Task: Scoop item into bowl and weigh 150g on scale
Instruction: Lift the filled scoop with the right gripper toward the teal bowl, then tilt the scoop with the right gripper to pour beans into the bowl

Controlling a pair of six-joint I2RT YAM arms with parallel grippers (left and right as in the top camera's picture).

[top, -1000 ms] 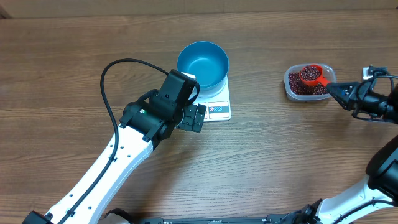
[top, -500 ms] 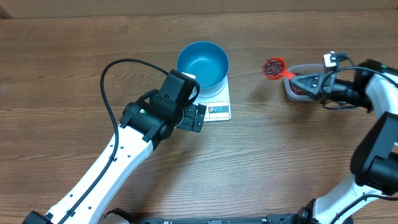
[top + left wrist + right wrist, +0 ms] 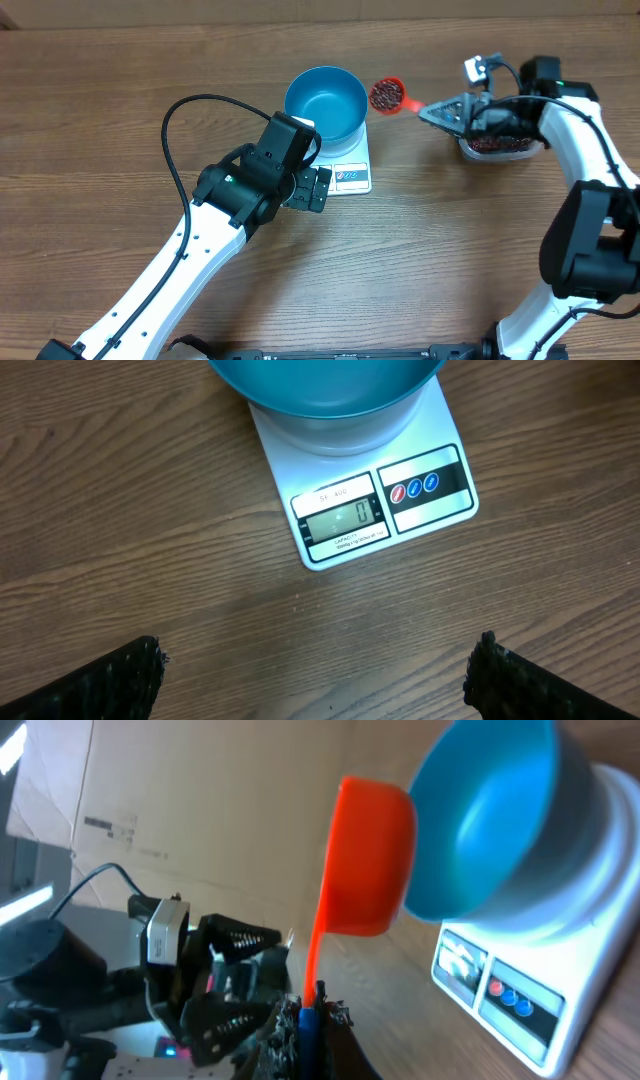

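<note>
Overhead shows one bowl (image 3: pixel 326 100), one scale (image 3: pixel 350 177), one scoop (image 3: pixel 410 106), one tub (image 3: pixel 497 155).

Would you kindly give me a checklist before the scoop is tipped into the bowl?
1. The scoop holds beans: ok.
2. The right gripper is shut on the scoop handle: ok.
3. The bowl sits on the scale: ok.
4. The scale display reads zero: ok.
5. The scoop is above the bowl: not ok, beside the rim.
6. The left gripper is open, clear of the bowl: ok.
</note>
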